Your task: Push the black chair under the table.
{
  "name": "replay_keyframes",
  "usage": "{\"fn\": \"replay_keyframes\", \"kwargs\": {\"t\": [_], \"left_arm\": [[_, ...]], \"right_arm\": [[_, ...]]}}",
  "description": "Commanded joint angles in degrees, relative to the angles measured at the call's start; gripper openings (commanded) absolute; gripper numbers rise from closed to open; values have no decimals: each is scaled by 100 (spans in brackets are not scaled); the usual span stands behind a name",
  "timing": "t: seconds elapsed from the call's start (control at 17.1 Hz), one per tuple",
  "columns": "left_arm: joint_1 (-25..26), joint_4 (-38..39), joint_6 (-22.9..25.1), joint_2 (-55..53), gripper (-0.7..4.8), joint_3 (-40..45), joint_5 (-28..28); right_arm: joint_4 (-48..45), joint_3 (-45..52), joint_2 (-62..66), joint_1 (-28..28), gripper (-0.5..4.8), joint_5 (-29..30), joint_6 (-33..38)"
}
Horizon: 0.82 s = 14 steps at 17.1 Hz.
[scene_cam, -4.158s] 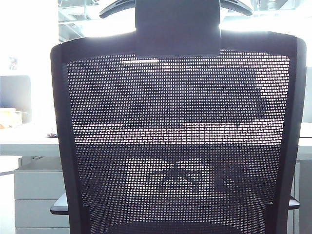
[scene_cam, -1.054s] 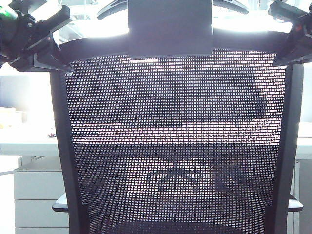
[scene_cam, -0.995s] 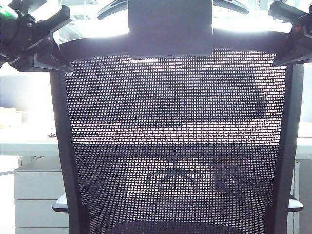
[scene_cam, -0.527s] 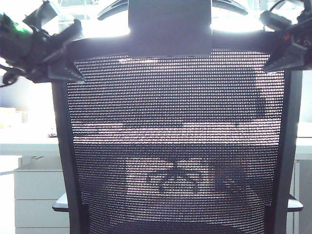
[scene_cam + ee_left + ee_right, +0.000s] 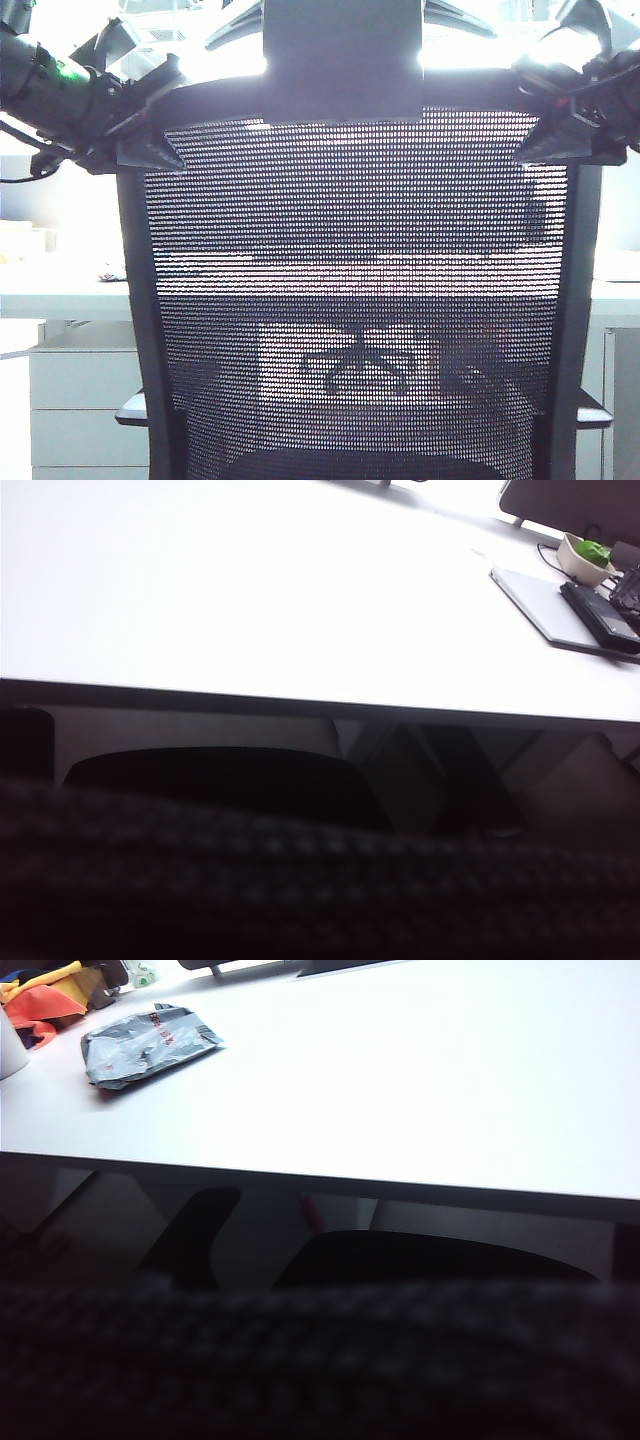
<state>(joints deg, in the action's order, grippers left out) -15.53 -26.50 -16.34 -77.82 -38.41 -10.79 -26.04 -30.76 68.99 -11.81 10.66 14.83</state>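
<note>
Black chair stands facing the white worktop, seat short of its edge, left pincer and right pincer bearing on the backrest's top corners, both jaws shut; uneven pressure risks swivelling it or slipping off the frame

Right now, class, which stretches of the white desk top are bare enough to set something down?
The table is bare across its middle, above the black chair. It is crowded toward the laptop and green-filled cup at one end, and the silver packet at the other.
</note>
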Motion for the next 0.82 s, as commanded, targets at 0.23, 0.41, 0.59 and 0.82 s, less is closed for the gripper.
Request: {"fn": "replay_keyframes", "kwargs": {"t": [0.23, 0.41, 0.59, 0.82], "left_arm": [[114, -782, -2, -308, -6, -90, 411], [116, -1049, 4, -625, -6, -227, 409], [114, -1091, 111, -1290, -6, -713, 282], [192, -1132, 286, -1589, -6, -1141, 306]], "right_arm": [[-424, -597, 415, 278, -5, -299, 17], [-466, -758, 710, 315, -5, -297, -9], [-597, -1005, 1141, 354, -5, -236, -9], [-772, -1340, 1591, 551, -5, -153, -48]]}}
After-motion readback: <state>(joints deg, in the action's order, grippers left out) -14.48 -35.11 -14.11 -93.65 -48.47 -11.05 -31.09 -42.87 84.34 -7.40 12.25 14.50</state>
